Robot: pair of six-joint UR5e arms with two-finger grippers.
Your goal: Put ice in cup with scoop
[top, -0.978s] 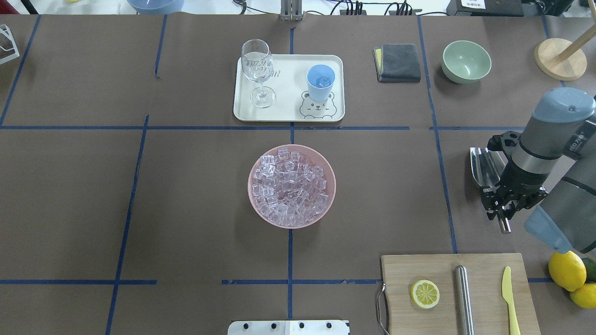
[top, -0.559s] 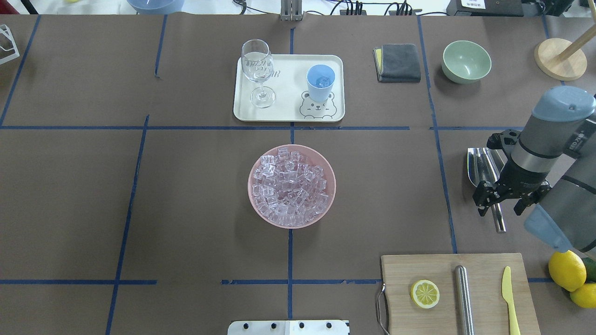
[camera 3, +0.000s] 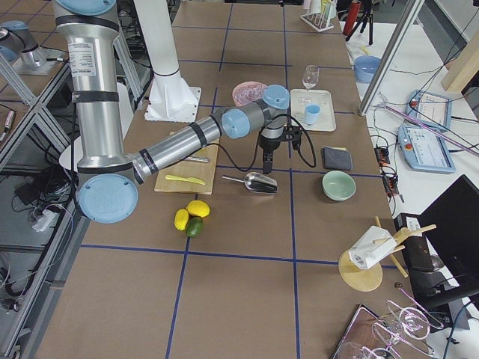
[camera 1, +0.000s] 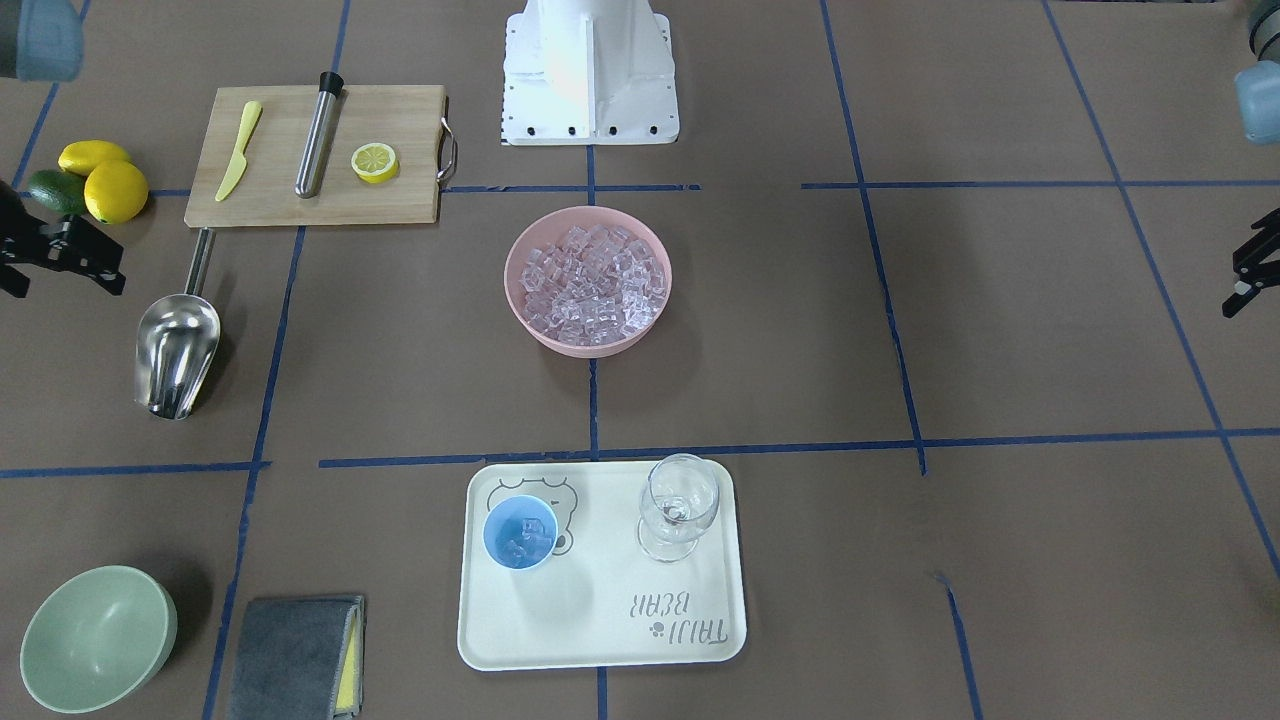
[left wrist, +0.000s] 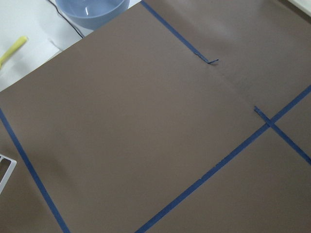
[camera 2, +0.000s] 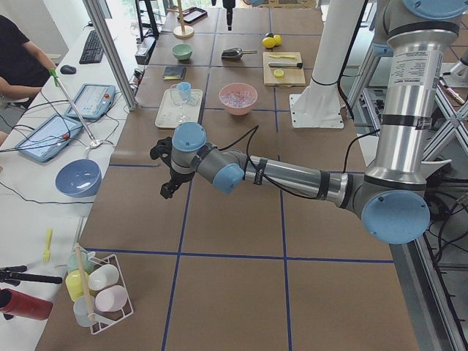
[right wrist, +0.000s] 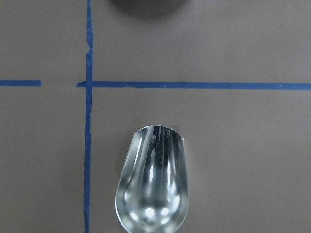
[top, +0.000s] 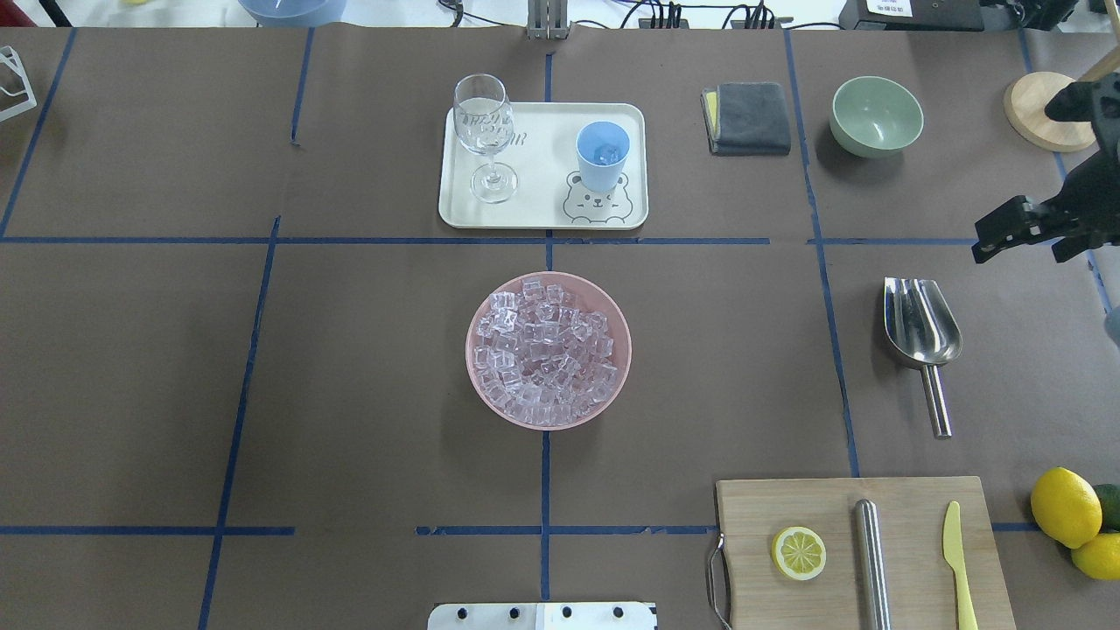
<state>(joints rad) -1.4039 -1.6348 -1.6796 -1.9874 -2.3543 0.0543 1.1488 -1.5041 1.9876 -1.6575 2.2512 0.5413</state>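
The steel scoop (top: 919,328) lies flat on the table at the right, handle toward the robot. It also shows in the front view (camera 1: 178,345) and the right wrist view (right wrist: 153,189). My right gripper (top: 1032,241) is open and empty, raised beyond and to the right of the scoop, clear of it (camera 1: 60,280). The light-blue cup (top: 602,153) stands on the white tray (top: 538,214) with a few clear cubes inside (camera 1: 520,530). Many ice cubes (top: 547,350) fill a pink bowl (top: 479,385) at the centre. My left gripper (camera 1: 1250,280) looks open and empty at the far left edge.
A stemmed glass (top: 484,131) stands on the tray. A grey cloth (top: 748,118), a green bowl (top: 875,114) and a wooden stand (top: 1050,109) lie at the back right. A cutting board (top: 831,507) with lemon slice, steel cylinder and yellow knife, and lemons (top: 1063,507), sit near right.
My right gripper opened, let go of the scoop's handle, then rose and moved away toward the far right. The scoop now lies alone on the table.
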